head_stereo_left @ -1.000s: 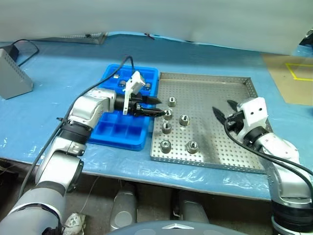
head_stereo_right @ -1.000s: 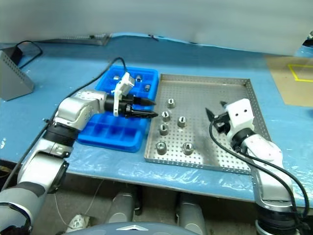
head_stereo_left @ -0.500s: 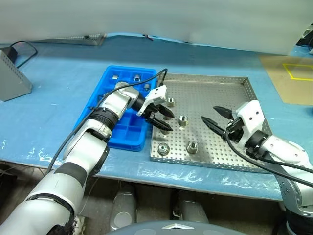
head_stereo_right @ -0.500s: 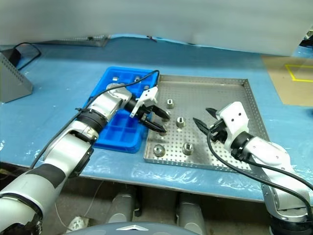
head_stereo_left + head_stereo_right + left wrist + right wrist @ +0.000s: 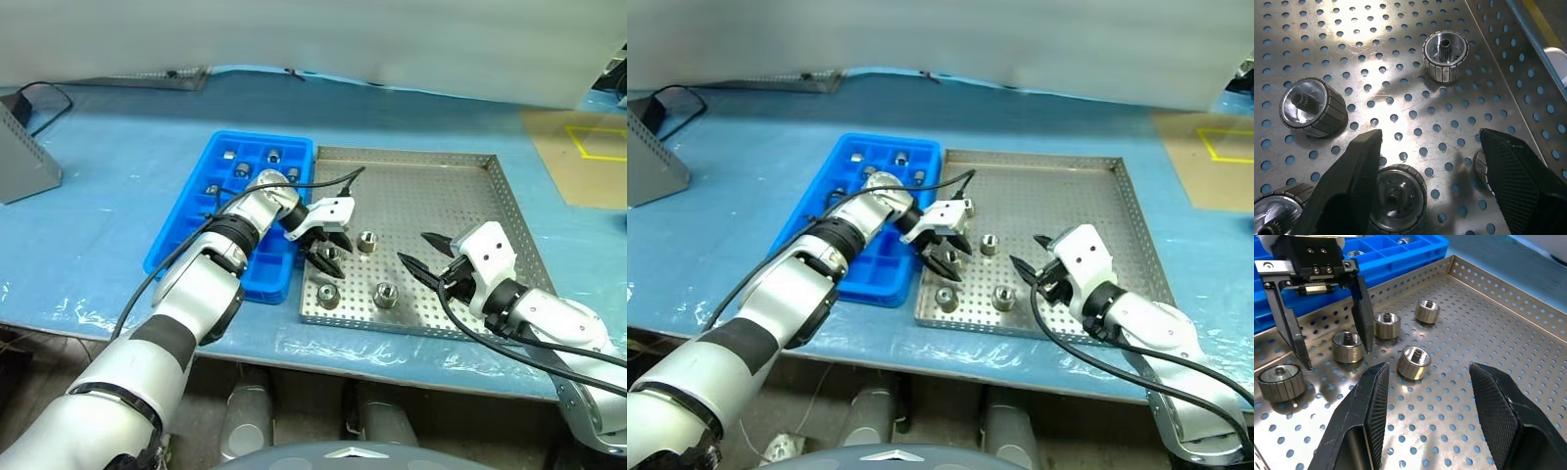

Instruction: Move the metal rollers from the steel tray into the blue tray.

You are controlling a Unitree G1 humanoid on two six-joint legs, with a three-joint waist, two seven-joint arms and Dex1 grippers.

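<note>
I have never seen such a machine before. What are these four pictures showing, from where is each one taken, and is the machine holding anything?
This is a humanoid robot with two arms; each ends in a gripper of two black fingers. Two pictures come from the camera in its head, looking down over a table with a blue cover. The other two come from cameras on its wrists, looking along the fingers.

On the table lies a steel tray with a perforated floor, holding a few small metal rollers. Beside it is a blue tray with compartments, some already holding rollers. A grey box stands at the far left.

The left gripper hangs open over one roller, its fingers on either side, not closed on it. The right gripper is open above the steel tray too. Neither holds anything.
</note>
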